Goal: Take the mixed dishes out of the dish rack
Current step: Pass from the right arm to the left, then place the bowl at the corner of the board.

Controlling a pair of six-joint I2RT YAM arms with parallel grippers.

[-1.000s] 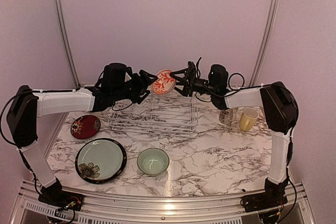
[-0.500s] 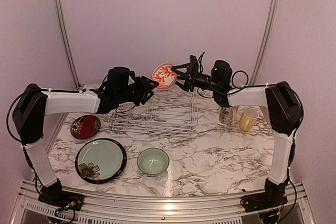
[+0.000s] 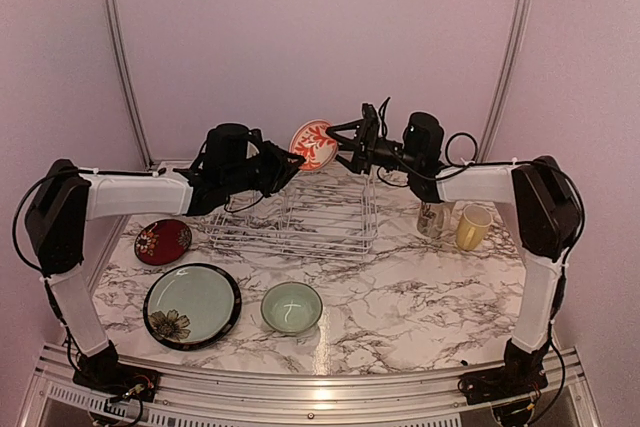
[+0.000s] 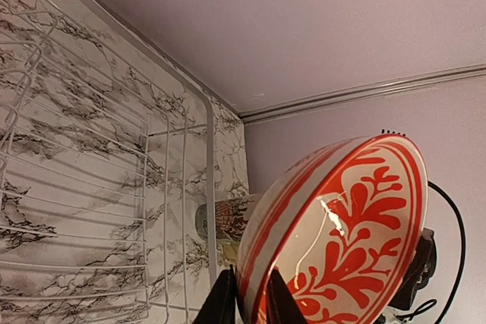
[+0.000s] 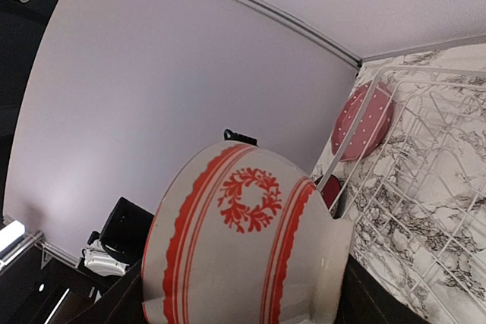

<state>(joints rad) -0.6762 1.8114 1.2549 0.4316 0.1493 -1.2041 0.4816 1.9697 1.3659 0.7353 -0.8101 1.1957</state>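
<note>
The red-white patterned bowl (image 3: 313, 144) hangs on edge in the air above the back of the white wire dish rack (image 3: 295, 217), between both arms. My left gripper (image 3: 291, 161) comes in from the left; in the left wrist view its two fingers (image 4: 222, 303) pinch the bowl's rim (image 4: 334, 233), so the left gripper (image 4: 249, 303) is shut on it. My right gripper (image 3: 345, 143) holds the bowl from the right. In the right wrist view the bowl's outside (image 5: 243, 240) fills the space between the wide-set jaws of my right gripper (image 5: 243, 297). The rack (image 4: 91, 187) shows no dishes in it.
On the marble table lie a small dark-red plate (image 3: 163, 241), a black-rimmed pale green flowered plate (image 3: 192, 305) and a green bowl (image 3: 291, 307). A yellow mug (image 3: 472, 227) and a patterned mug (image 3: 433, 219) stand right of the rack. A pink dotted plate (image 5: 363, 121) shows beyond the rack (image 5: 425, 157).
The bowl has risen a little with the right gripper. The left gripper's jaws have closed onto the bowl's rim.
</note>
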